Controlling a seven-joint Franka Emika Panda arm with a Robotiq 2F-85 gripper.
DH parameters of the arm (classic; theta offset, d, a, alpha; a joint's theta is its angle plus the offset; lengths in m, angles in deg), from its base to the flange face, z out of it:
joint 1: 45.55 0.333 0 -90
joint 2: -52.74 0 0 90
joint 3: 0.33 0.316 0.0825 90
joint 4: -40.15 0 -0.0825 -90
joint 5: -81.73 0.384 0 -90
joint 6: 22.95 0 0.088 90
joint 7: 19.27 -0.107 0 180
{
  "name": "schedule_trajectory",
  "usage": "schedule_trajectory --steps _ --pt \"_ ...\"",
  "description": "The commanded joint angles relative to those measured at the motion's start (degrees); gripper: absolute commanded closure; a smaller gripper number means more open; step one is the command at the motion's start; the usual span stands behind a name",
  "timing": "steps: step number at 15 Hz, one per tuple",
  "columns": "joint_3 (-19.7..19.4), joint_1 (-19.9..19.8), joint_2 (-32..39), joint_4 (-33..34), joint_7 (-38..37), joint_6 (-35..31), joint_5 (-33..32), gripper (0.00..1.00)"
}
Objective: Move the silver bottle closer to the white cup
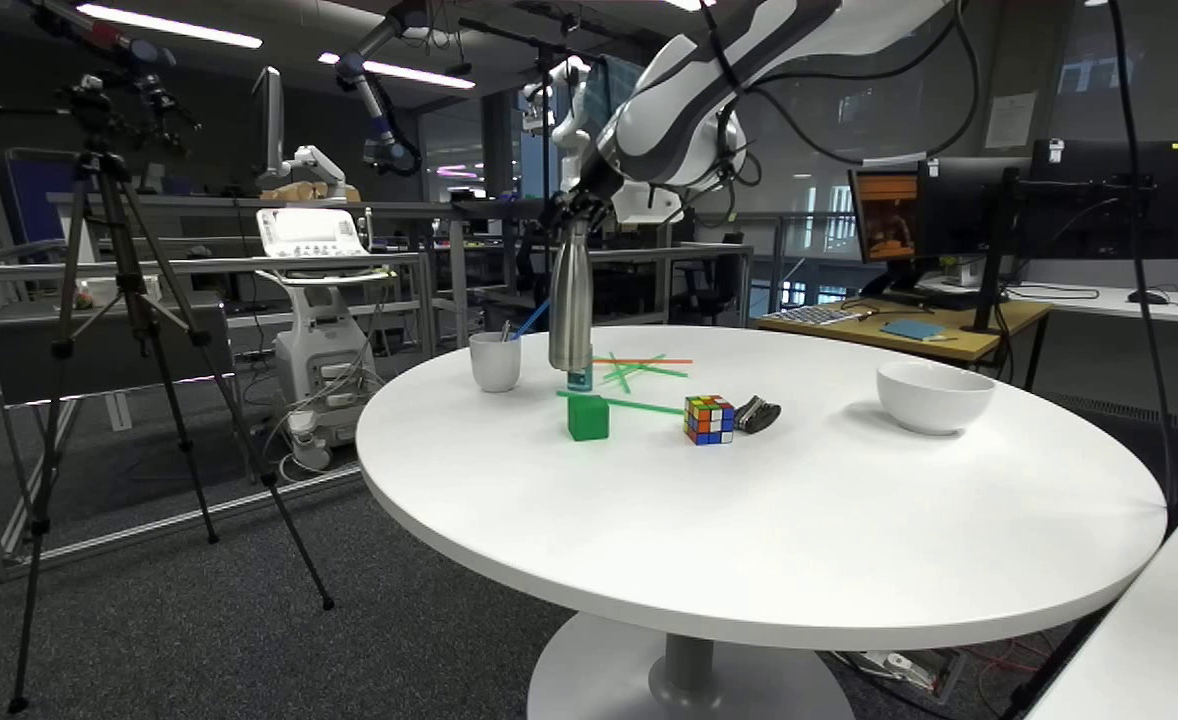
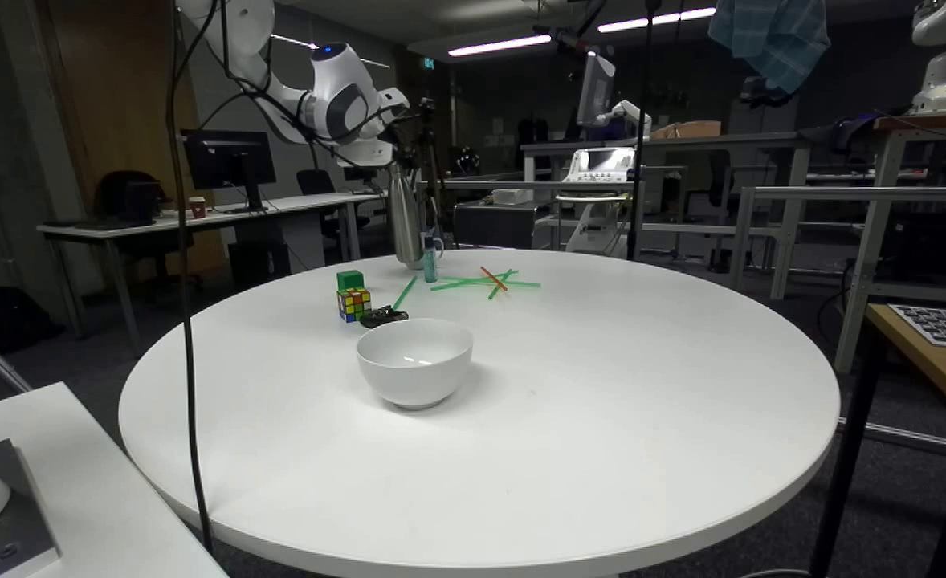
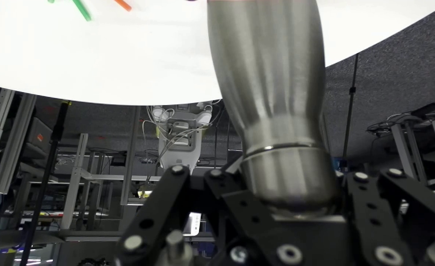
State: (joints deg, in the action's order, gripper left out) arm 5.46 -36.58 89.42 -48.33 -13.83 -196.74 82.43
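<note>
The silver bottle [image 1: 571, 300] hangs from my gripper [image 1: 576, 212], base down and slightly tilted. My gripper is shut around its cap, as the wrist view shows with the gripper [image 3: 291, 181] on the top of the bottle [image 3: 267, 66]. The bottle also shows in an exterior view [image 2: 405, 217]. Its base looks a little above the table. The white cup [image 1: 496, 362] stands upright on the table beside the bottle, apart from it, with pens in it. In an exterior view only the cup's handle [image 2: 439, 245] shows clearly; the rest is mostly hidden. The cup is out of the wrist view.
A small teal bottle [image 2: 430, 261] stands close to the silver bottle. Green and orange sticks [image 1: 644, 368], a green cube [image 1: 588, 417], a Rubik's cube [image 1: 709, 420], a dark small object [image 1: 756, 414] and a white bowl [image 1: 934, 396] are on the round white table [image 1: 749, 540].
</note>
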Motion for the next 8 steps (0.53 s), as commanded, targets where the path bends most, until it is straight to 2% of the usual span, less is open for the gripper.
schedule_trajectory --steps 1,8 --pt "-0.9 1.1 -1.0 0.3 -2.2 -0.5 -1.2 0.95" --pt "-0.6 1.6 -0.8 0.6 -2.2 -0.2 -1.1 0.95"
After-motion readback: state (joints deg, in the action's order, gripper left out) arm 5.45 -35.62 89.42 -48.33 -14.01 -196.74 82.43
